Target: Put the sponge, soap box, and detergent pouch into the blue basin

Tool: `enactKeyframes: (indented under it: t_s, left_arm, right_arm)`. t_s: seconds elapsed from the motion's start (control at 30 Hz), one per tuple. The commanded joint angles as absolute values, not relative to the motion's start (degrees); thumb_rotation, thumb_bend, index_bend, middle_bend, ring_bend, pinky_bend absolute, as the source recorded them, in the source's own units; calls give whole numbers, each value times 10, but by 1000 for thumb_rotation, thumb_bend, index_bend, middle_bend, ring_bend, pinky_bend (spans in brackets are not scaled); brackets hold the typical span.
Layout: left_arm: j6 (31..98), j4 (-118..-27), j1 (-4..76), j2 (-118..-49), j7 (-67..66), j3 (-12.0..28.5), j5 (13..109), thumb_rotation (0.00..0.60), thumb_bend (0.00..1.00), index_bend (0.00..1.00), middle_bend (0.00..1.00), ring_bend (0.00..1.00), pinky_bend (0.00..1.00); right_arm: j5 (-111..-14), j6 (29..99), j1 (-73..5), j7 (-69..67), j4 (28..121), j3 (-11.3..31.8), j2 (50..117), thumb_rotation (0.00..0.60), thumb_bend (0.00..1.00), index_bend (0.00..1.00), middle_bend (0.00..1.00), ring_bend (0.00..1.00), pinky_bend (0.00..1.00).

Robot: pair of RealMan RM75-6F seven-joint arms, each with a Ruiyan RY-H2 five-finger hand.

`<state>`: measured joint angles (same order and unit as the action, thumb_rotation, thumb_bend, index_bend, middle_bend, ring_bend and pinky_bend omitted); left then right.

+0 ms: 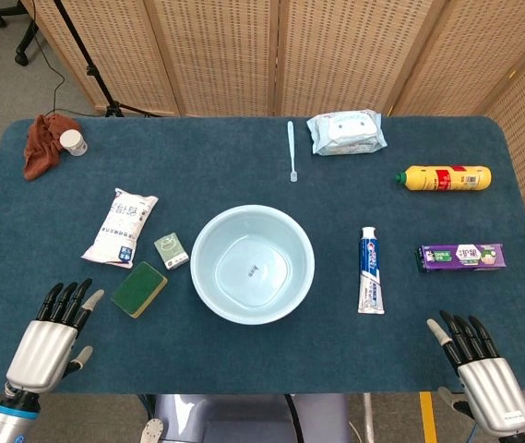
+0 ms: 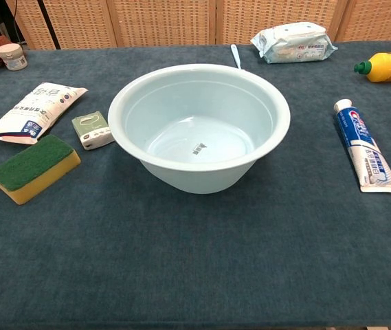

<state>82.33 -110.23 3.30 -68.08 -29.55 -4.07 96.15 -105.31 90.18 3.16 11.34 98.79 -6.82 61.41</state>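
Nothing yet sits in the pale blue round plastic basin; all three items wait on the dark blue surface.
Just ahead of the left hand, spread and holding nothing, lie the green-topped yellow sponge, small green soap box and white detergent pouch; the right hand, likewise spread and bare, is well apart. Only the head view shows the hands; the chest view shows the basin's bare inside.

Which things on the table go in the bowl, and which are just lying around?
For the job: sponge, soap box, detergent pouch, blue basin.

Just lying about: toothpaste, toothbrush, wet wipes pack, yellow bottle, purple box, brown cloth, small white jar.
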Motion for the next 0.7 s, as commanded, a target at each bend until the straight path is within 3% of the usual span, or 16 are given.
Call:
enactKeyframes:
  t_s: [0.03, 0.33, 0.7]
  left_arm:
    - [820, -1103, 34, -680, -295, -40, 958, 600, 220, 0, 0, 0, 0]
    - [777, -1114, 58, -662, -305, -30, 923, 600, 218, 0, 0, 0, 0]
    - [698, -1157, 118, -609, -321, 9, 843, 600, 217, 0, 0, 0, 0]
  right_arm:
    - [-1053, 901, 32, 114, 988, -68, 614, 600, 105, 59, 0, 0, 0]
    - [-1051, 903, 32, 114, 989, -67, 614, 600, 105, 60, 0, 0, 0]
    - [-1053, 904, 32, 112, 988, -67, 615, 600, 105, 60, 0, 0, 0]
